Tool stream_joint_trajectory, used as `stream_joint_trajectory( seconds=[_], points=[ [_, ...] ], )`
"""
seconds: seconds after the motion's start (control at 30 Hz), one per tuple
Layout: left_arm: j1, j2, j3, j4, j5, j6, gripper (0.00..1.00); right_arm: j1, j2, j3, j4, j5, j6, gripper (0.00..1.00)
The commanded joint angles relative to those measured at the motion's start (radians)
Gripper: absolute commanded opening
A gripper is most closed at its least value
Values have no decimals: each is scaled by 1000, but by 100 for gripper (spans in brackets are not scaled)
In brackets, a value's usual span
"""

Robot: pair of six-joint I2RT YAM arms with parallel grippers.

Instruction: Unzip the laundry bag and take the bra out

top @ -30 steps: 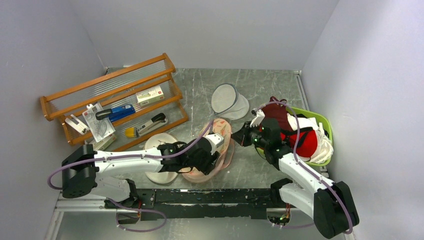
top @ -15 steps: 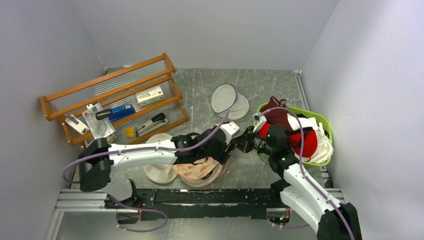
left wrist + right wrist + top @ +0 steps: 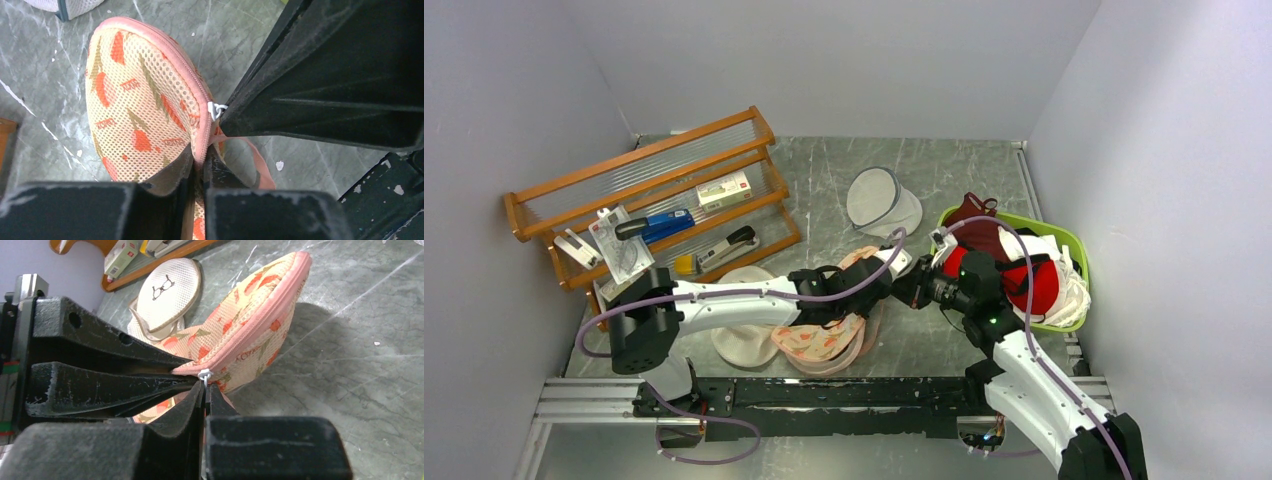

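The laundry bag (image 3: 820, 340), pale pink mesh with red-orange motifs, lies in front of the arms with its right end raised off the table. My left gripper (image 3: 886, 270) is shut on the bag's pink zipper rim (image 3: 202, 145), which is pinched between its pads (image 3: 200, 161). My right gripper (image 3: 914, 287) faces it, almost touching, and is shut on the white zipper pull (image 3: 204, 374), which also shows at its fingertips in the left wrist view (image 3: 215, 110). The zipper looks closed along the visible rim (image 3: 250, 335). The bra is hidden.
A green basket (image 3: 1072, 245) holding red and maroon garments stands behind the right arm. A round white mesh pouch (image 3: 879, 200) lies further back. A cream mesh bag (image 3: 742, 345) lies left of the laundry bag. A wooden rack (image 3: 654, 195) with small items sits at the left.
My left arm has swung right along the bag to meet the right gripper, and its jaws have closed on the zipper rim. The right gripper stayed shut.
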Motion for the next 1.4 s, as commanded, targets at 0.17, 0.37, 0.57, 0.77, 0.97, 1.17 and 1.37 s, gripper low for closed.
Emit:
stream_joint_trajectory(
  seconds=[0.17,0.37,0.57,0.77,0.97,1.17,1.37],
  points=[
    [-4,-132,-66,-30,5,88,7,-6,34,87,-120,217,-82,0],
    [-4,-190,-118,-39,58,63,7,-53,153,130,-83,292,-92,0],
    [-4,-178,-138,-16,138,64,7,-220,253,136,4,198,-66,0],
    [-4,-50,-77,-72,-3,120,7,-273,141,77,107,33,-50,0],
    [5,23,-16,-85,-49,166,7,-272,10,76,24,-6,-99,0],
    [7,-91,-83,-47,166,141,35,-272,-23,63,-48,-179,-146,0],
    [6,-265,-188,14,362,63,73,-269,-91,12,-48,-284,-120,0]
  ],
)
